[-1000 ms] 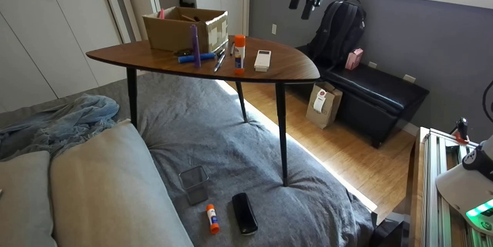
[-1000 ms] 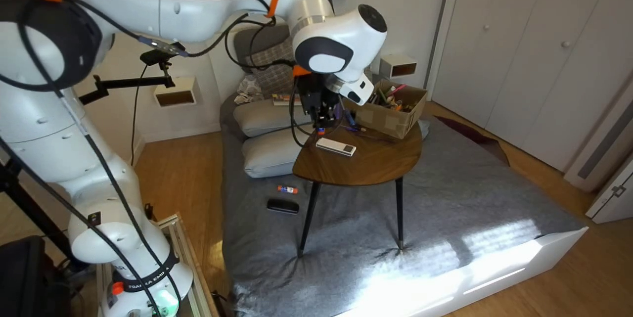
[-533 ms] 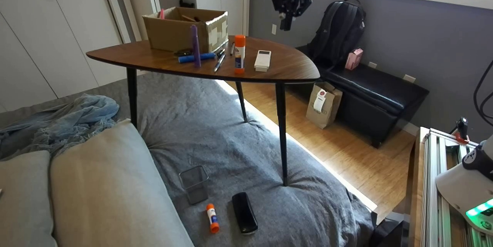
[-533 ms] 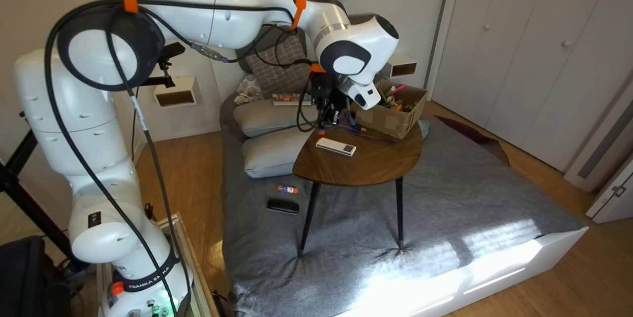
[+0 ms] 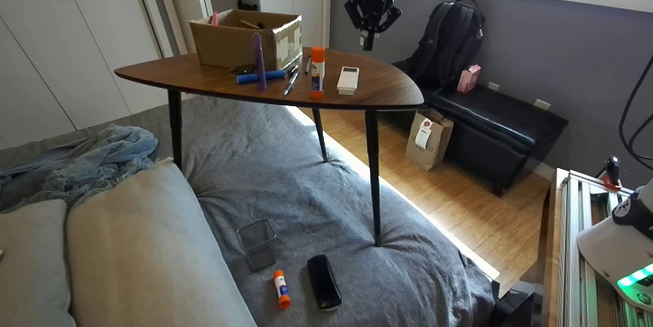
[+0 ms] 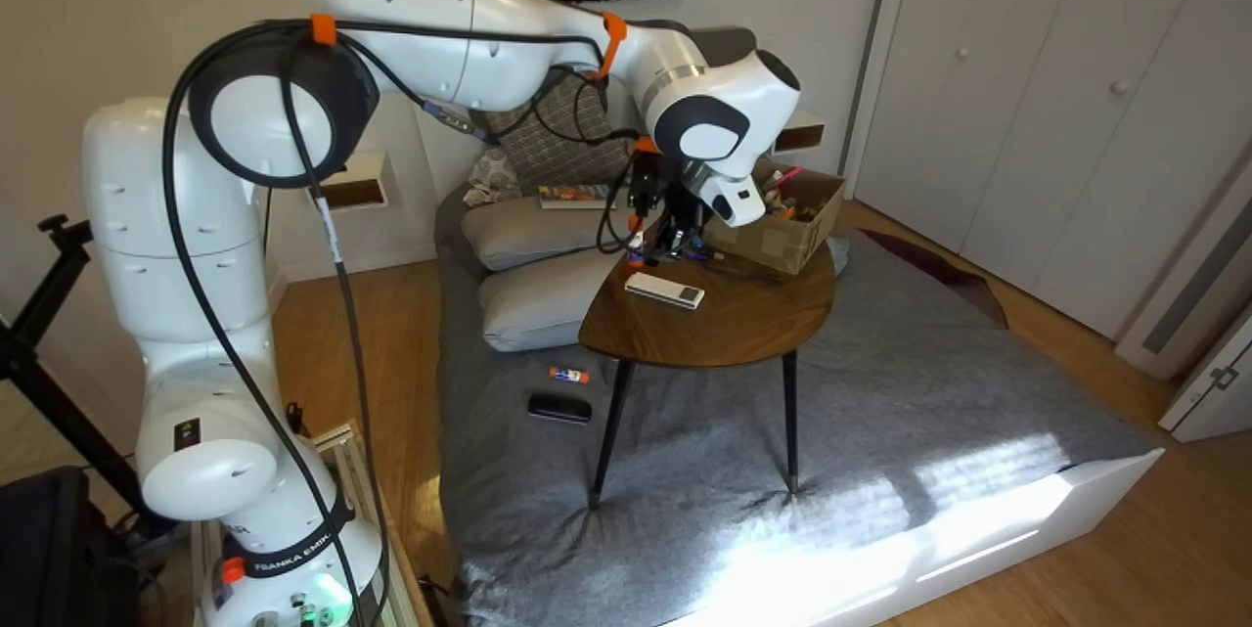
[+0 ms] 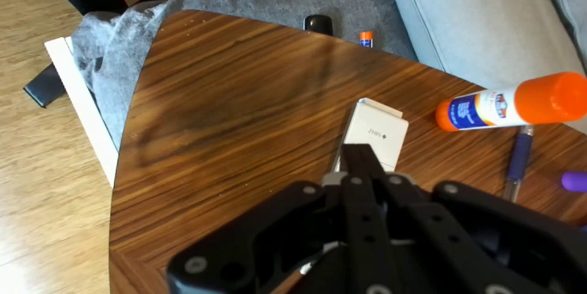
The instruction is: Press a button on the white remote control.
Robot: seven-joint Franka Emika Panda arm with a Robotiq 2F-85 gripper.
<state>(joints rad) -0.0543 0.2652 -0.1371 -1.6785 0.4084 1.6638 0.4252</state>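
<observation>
The remote (image 7: 377, 134) is noted below the closed-up gripper (image 7: 358, 149), lengthwise inward from the table edge (image 7: 390, 58). Nothing is held.

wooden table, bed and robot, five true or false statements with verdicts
1. The white remote control lies on the table. True.
2. A black oblong object lies on the bed. True.
3. The cardboard box stands on the bed. False: the cardboard box stands on the table.
4. The end effector touches the white remote control. False: the end effector hangs apart from it.
5. An upright glue stick stands on the table. True.
</observation>
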